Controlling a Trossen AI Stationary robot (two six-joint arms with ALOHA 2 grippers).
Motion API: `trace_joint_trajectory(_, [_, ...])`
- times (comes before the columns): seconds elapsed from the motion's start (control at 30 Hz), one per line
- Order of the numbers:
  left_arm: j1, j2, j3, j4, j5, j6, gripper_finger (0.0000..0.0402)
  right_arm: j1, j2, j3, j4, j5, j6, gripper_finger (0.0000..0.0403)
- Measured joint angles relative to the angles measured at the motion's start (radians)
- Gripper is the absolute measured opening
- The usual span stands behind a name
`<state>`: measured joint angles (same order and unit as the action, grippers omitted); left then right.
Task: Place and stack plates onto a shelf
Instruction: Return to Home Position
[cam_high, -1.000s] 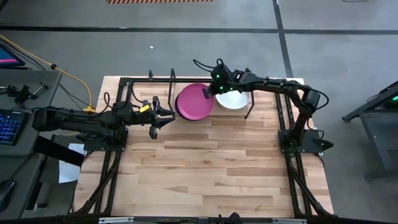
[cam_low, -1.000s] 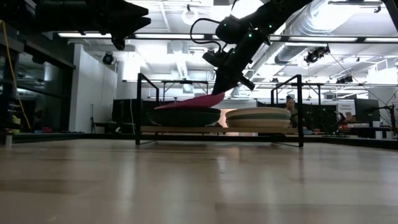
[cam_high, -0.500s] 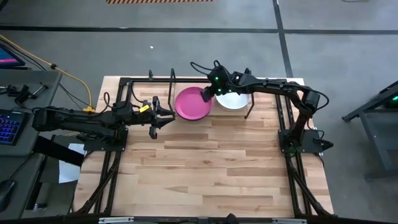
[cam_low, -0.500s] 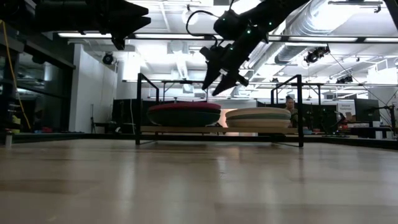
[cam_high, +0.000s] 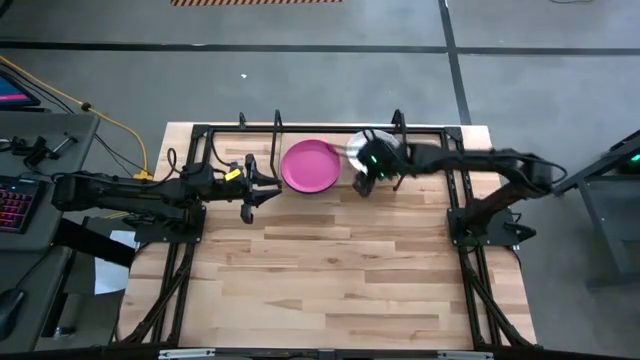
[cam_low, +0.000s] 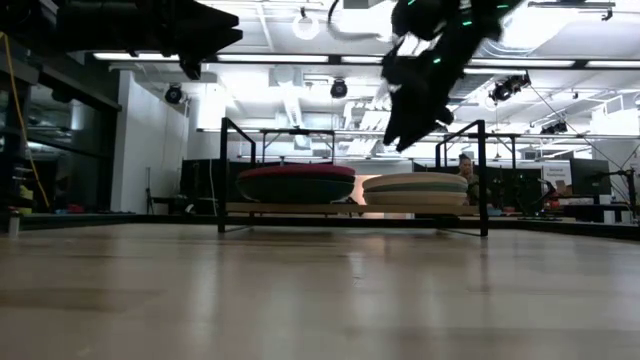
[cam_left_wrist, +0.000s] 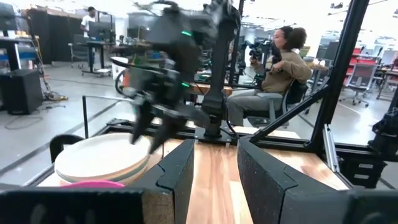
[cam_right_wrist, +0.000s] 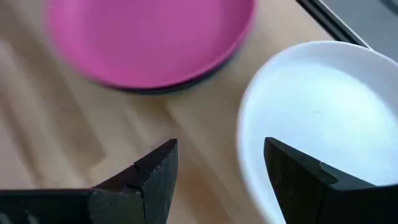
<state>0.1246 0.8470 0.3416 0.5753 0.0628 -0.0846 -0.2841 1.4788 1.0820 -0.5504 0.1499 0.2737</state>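
Right gripper (cam_high: 363, 186) noted hovering over the shelf (cam_low: 350, 208) front edge, fingers spread, nothing held. White plate (cam_right_wrist: 317, 112) seen directly beneath it, topping one stack. Magenta plate (cam_high: 308, 166) seen just beside it, toward the left arm, topping a dark stack. Both stacks are seated on the board, just beside each other. Left gripper (cam_high: 272, 184) is held level near the magenta plate's other edge, fingers parted, empty
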Motion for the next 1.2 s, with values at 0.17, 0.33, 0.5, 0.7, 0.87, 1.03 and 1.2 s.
trace_joint_trajectory(0.17, [0.0,0.0,0.0,0.028,-0.024,0.028,0.0113,0.161,-0.146,-0.255,0.459,-0.019,-0.002,0.022])
trace_joint_trajectory(0.33, [0.0,0.0,0.0,0.02,-0.05,0.044,0.0112,0.256,-0.178,-0.401,0.935,-0.015,-0.196,0.022])
trace_joint_trajectory(0.5, [0.0,0.0,0.0,0.02,-0.051,0.056,0.0112,0.27,-0.178,-0.427,1.119,-0.012,-0.361,0.022])
trace_joint_trajectory(0.7, [0.001,0.0,0.0,0.023,-0.116,0.105,0.0112,0.258,-0.178,-0.396,1.119,-0.012,-0.405,0.022])
trace_joint_trajectory(0.87, [0.001,-0.05,-0.001,-0.088,-0.127,0.058,0.0108,0.258,-0.178,-0.396,1.107,-0.012,-0.387,0.022])
trace_joint_trajectory(1.03, [0.002,-0.267,-0.003,-0.304,-0.168,0.078,0.0051,0.258,-0.177,-0.395,1.092,-0.012,-0.362,0.022])
trace_joint_trajectory(1.2, [0.002,-0.433,-0.124,-0.29,-0.161,0.07,0.0008,0.258,-0.177,-0.395,1.087,-0.012,-0.356,0.022])
